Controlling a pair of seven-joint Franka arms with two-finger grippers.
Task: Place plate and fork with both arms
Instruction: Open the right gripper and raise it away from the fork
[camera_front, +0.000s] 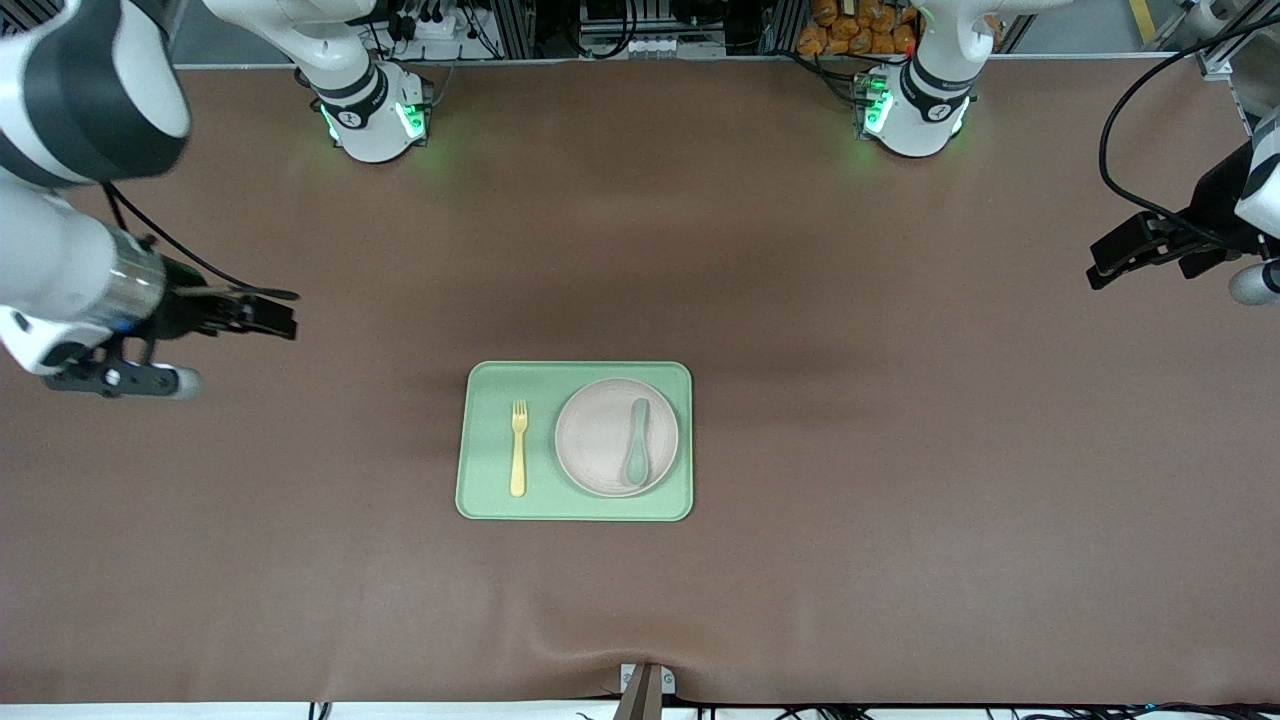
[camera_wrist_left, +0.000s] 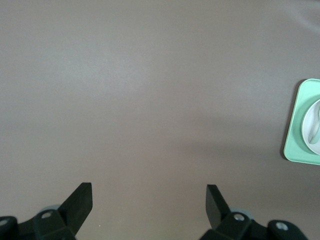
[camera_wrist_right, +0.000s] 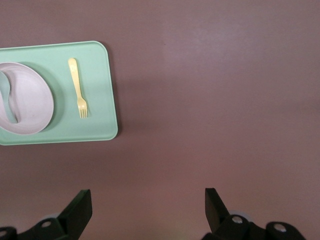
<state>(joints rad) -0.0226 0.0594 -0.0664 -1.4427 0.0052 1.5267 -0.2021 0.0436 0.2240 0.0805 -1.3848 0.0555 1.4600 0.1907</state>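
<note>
- At the centre of the front view, a little below the middle of the frame, a rectangular pale green tray (camera_front: 574, 508) with rounded corners lies flat on the brown table covering (camera_front: 900, 450).
- In the tray, on the part toward the left arm's end of the table, sits the small round off-white plate (camera_front: 598, 440) with a low rim; it shows again at the left edge of the right wrist view (camera_wrist_right: 35, 107) and, cut off, at the right edge of the left wrist view (camera_wrist_left: 307, 132).
- On the plate lies a grey-green spoon (camera_front: 637, 442), its bowl at the end nearer the front camera.
- Beside the plate, on the tray's bare floor toward the right arm's end, the small pale yellow plastic fork (camera_front: 518, 447) lies apart from the plate, its tines pointing toward the robots' bases; the right wrist view shows it whole (camera_wrist_right: 78, 87).
- At the left edge of the front view, the right gripper (camera_front: 275, 312) hangs over bare table, well apart from the tray; in its wrist view its black fingers (camera_wrist_right: 80, 207) stand wide apart with nothing between them.
- At the right edge of the front view, the left gripper (camera_front: 1100, 270) hangs over bare table; its fingers (camera_wrist_left: 80, 200) are likewise spread wide, empty, touching nothing.
</note>
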